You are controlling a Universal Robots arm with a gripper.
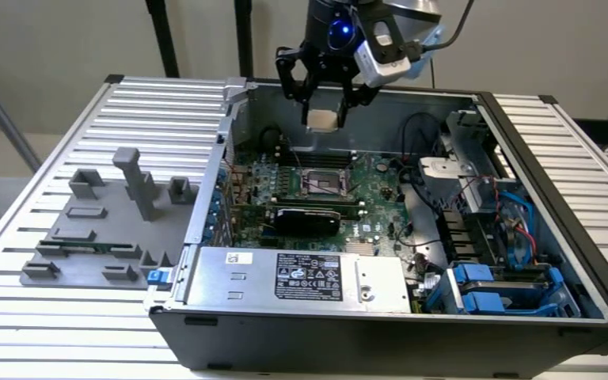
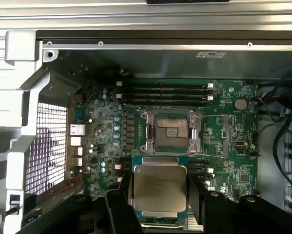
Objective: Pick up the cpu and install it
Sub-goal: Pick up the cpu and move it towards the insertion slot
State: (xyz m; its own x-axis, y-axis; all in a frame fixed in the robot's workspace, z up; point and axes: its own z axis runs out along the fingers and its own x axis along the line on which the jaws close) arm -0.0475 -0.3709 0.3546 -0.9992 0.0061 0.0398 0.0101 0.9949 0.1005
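The gripper (image 2: 159, 196) clasps the cpu (image 2: 159, 189) by opposite edges between two dark fingers (image 2: 125, 191), silvery lid toward the camera, apparently hanging clear of the green motherboard (image 2: 224, 146), near the open socket (image 2: 170, 130) and the memory slots (image 2: 163, 92) beyond it.

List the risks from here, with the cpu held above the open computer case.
1. The claw grips the cpu by two opposite edges only, above the motherboard. A slip would likely drop it onto board components.
2. The socket lies open, and the cpu appears offset from it. Coming down shifted or tilted could damage the socket's contacts.
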